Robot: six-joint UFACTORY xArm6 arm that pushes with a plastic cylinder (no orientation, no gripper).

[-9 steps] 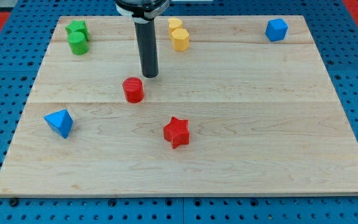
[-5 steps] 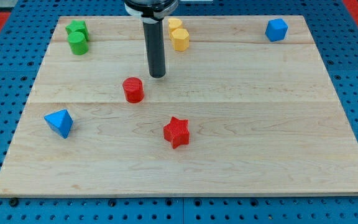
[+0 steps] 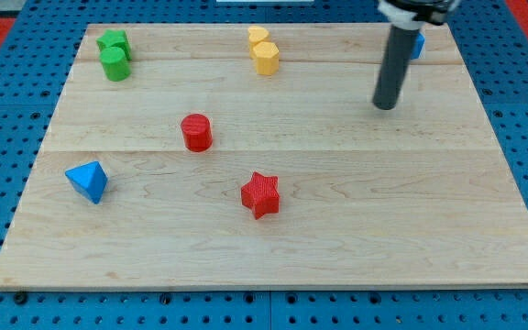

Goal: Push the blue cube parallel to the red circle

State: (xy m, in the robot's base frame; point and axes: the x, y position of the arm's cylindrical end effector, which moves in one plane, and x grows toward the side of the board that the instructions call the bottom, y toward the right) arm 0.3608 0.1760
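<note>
The tip (image 3: 386,106) has swung from the red circle (image 3: 196,132) to seven o'clock of the blue cube (image 3: 417,44), light and rigid; no claw shows.

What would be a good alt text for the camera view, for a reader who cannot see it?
A dark rod's tip rests on a wooden board near the view's top right, just below a blue cube it partly hides. A red cylinder stands left of centre, with a red star, a blue pyramid, green blocks and yellow blocks around.
</note>
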